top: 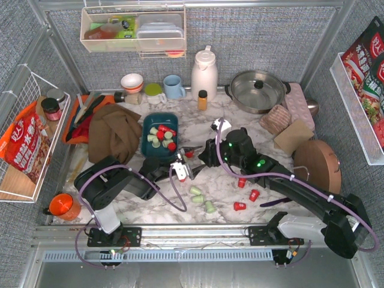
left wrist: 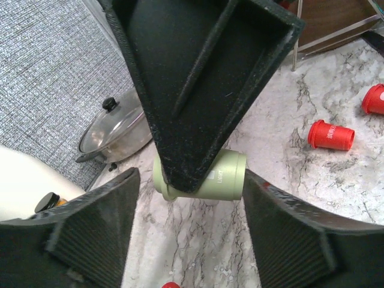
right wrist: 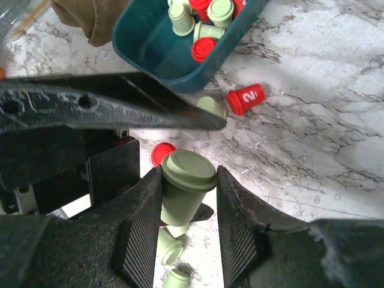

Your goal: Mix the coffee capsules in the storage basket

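Note:
The teal storage basket (top: 147,123) stands left of centre and holds several red and mint green coffee capsules (top: 159,135). It also shows in the right wrist view (right wrist: 150,51). My right gripper (right wrist: 187,198) is shut on a green capsule (right wrist: 183,183), held above the table just right of the basket. In the top view it (top: 204,155) sits next to my left gripper (top: 182,170). My left gripper (left wrist: 189,240) is open, and the held green capsule (left wrist: 225,177) lies between its fingertips. Loose green capsules (top: 203,198) and red capsules (top: 244,193) lie on the table.
A brown cloth (top: 114,135) lies left of the basket. A small amber bottle (top: 203,99), a white kettle (top: 204,73), mugs (top: 174,87) and a lidded pot (top: 258,90) stand at the back. A round wooden board (top: 318,165) is on the right. An orange cup (top: 63,206) is at the near left.

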